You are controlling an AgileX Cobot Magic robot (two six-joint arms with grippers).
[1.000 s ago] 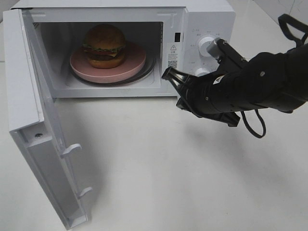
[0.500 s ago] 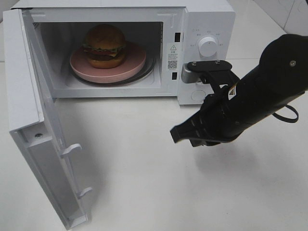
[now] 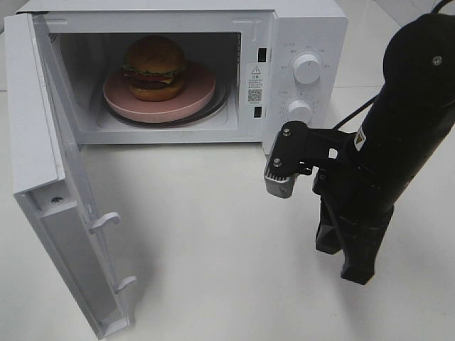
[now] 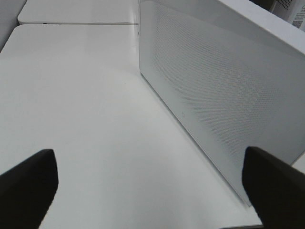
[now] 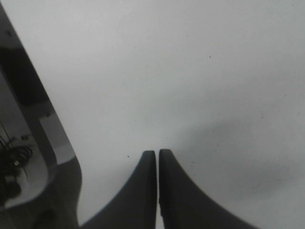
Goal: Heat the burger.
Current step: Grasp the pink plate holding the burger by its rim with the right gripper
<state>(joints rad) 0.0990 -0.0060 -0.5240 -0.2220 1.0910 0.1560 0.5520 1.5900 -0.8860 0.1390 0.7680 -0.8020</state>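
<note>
The burger [image 3: 154, 67], with its brown bun, lettuce and cheese, sits on a round pink plate [image 3: 192, 99] inside the open white microwave [image 3: 306, 28]. My right gripper [image 3: 357, 275] points down at the table in front of the microwave's control panel, well clear of the burger. Its fingers [image 5: 148, 164] are pressed together with nothing between them, so the right gripper [image 5: 157, 152] is shut. My left gripper [image 4: 152, 191] is open and empty, its fingertips [image 4: 28, 183] spread wide beside the door's outer face. It does not show in the exterior view.
The microwave door [image 3: 64, 199] stands swung wide open toward the front left; its outer panel [image 4: 219, 95] fills the right of the left wrist view. Two white knobs [image 3: 306, 68] are on the control panel. White tabletop [image 3: 213, 249] lies in front.
My right arm has drawn back from the microwave's opening, swung down and to the right, and now points at the table. Burger, plate and door have not moved.
</note>
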